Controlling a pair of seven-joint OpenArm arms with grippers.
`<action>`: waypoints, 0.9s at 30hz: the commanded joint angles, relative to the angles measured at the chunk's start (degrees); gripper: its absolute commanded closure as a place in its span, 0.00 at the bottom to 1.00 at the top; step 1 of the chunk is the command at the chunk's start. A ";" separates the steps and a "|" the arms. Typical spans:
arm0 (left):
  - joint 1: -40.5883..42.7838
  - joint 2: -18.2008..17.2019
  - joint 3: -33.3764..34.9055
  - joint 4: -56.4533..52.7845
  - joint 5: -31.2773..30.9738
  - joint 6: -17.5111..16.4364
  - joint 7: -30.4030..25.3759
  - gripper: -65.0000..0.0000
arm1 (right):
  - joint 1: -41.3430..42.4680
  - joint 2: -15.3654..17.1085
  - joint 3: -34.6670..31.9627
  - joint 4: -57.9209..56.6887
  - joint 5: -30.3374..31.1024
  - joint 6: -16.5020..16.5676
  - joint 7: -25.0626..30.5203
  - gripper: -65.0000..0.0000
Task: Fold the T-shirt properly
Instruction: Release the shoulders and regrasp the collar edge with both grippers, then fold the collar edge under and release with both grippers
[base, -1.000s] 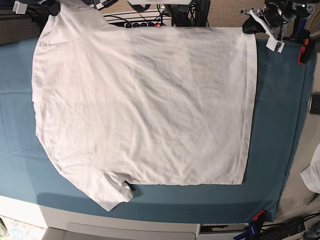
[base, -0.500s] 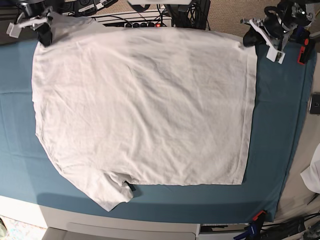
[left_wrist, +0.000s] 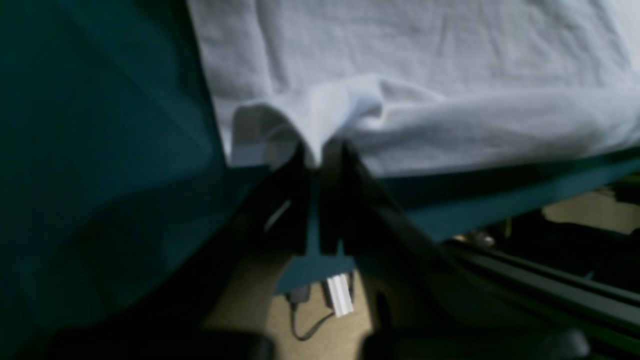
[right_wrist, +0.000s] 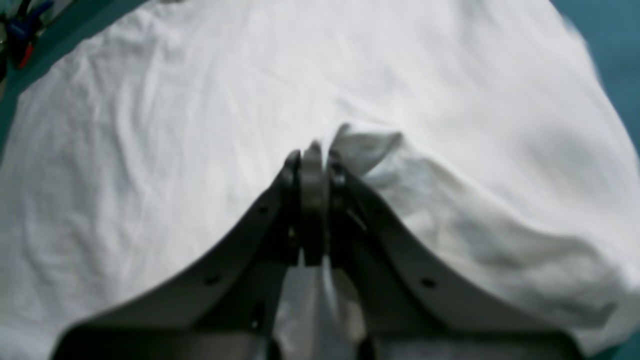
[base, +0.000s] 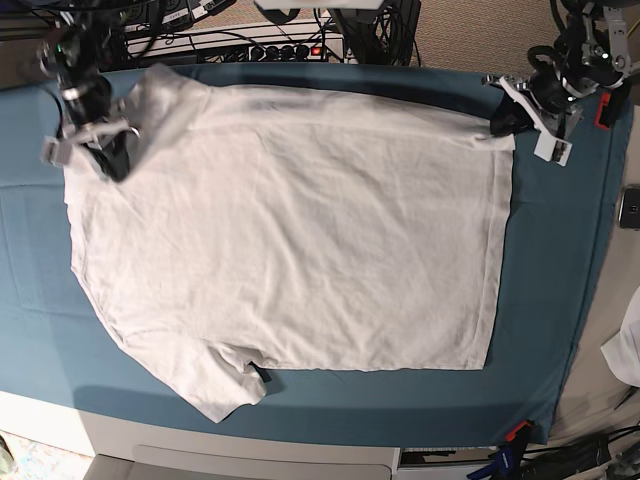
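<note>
The white T-shirt (base: 300, 230) lies spread flat on the teal table cover (base: 560, 280), with one sleeve at the front left. My right gripper (base: 112, 160) is at the shirt's far left shoulder, shut on a bunched fold of white fabric (right_wrist: 360, 145). At the far right hem corner, my left gripper (base: 497, 122) is shut on a pinched ridge of the T-shirt (left_wrist: 320, 115). In the left wrist view the teal table cover (left_wrist: 100, 150) drops away beside the gripper (left_wrist: 320, 155). The right wrist view shows the gripper (right_wrist: 312, 152) over the wrinkled T-shirt (right_wrist: 150, 150).
A power strip with cables (base: 285, 45) runs behind the table's back edge. A dark device (base: 630, 208) and a white cloth (base: 625, 345) sit off the right side. Clamps (base: 515, 435) hold the cover at the front right corner. An orange clamp (base: 605, 105) is at the back right.
Both grippers have come toward the front, dragging the shirt's far edge in from the table's back edge. The right gripper travelled furthest, folding the far left shoulder inward.
</note>
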 joint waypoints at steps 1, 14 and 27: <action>-0.52 -0.63 0.17 0.70 0.17 0.09 -1.31 1.00 | 1.22 0.90 -0.68 0.94 -0.70 -0.74 2.29 1.00; -4.15 -0.63 1.99 0.24 7.17 4.92 -3.80 1.00 | 6.51 0.92 -2.01 0.94 -10.27 -10.47 5.53 1.00; -4.20 -0.61 1.99 0.24 7.19 4.94 -3.93 1.00 | 8.00 0.90 -2.01 0.94 -10.34 -11.32 7.65 1.00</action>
